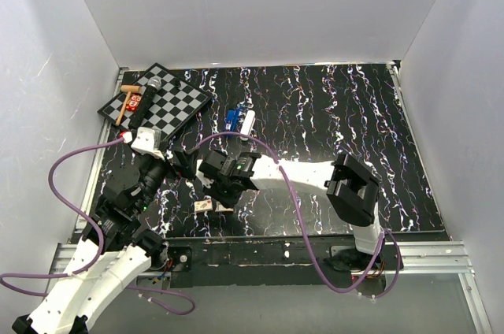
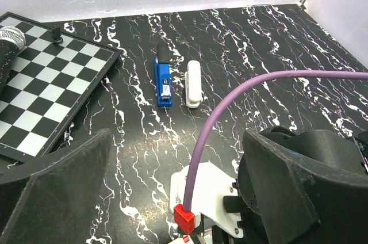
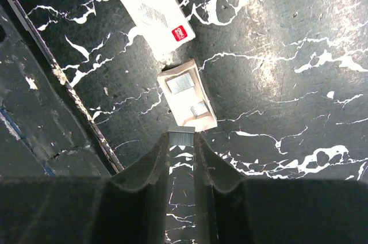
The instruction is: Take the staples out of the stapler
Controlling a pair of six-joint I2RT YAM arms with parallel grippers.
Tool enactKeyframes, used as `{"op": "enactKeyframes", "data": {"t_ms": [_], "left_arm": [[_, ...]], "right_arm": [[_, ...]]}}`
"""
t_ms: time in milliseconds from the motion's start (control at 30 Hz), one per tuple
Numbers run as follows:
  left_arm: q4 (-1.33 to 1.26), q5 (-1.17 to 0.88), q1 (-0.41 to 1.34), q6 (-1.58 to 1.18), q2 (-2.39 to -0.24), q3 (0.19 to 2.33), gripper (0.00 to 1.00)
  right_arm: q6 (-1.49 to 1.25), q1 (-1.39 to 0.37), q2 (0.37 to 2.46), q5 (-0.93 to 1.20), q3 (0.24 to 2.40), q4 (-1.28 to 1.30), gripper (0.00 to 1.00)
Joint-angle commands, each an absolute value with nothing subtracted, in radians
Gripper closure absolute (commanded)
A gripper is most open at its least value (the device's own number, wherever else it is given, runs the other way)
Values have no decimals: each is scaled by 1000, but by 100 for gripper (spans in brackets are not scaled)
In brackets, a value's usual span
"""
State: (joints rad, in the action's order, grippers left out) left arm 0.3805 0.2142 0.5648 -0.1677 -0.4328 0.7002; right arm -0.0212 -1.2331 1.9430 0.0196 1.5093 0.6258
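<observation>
Staples (image 3: 181, 135), seemingly pinched in narrow right claw (image 3: 181, 143), mostly hidden; left claw (image 2: 177, 140) wide.

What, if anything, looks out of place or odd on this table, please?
The small tan cardboard tray lies open and askew beside its white sleeve, with silvery staple strips loose inside. A black microphone lies across the black-and-white chessboard, unrelated to stapling.

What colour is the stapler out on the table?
Blue body with a black far end; the stapler shows best in the left wrist view.
</observation>
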Motion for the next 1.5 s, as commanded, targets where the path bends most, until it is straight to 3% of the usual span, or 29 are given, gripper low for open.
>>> {"op": "enactKeyframes", "data": {"t_ms": [0,667,1467], "left_arm": [[367,225,560,-163,-430,696,2],[367,225,560,-163,-430,696,2],[367,230,560,-161,-423,693,2]], "right_arm": [[-3,-1241,1968,35,1565,595,82],[23,-1252,2025,31,1594,615,79],[8,-1252,2052,-38,1621,603,67]]}}
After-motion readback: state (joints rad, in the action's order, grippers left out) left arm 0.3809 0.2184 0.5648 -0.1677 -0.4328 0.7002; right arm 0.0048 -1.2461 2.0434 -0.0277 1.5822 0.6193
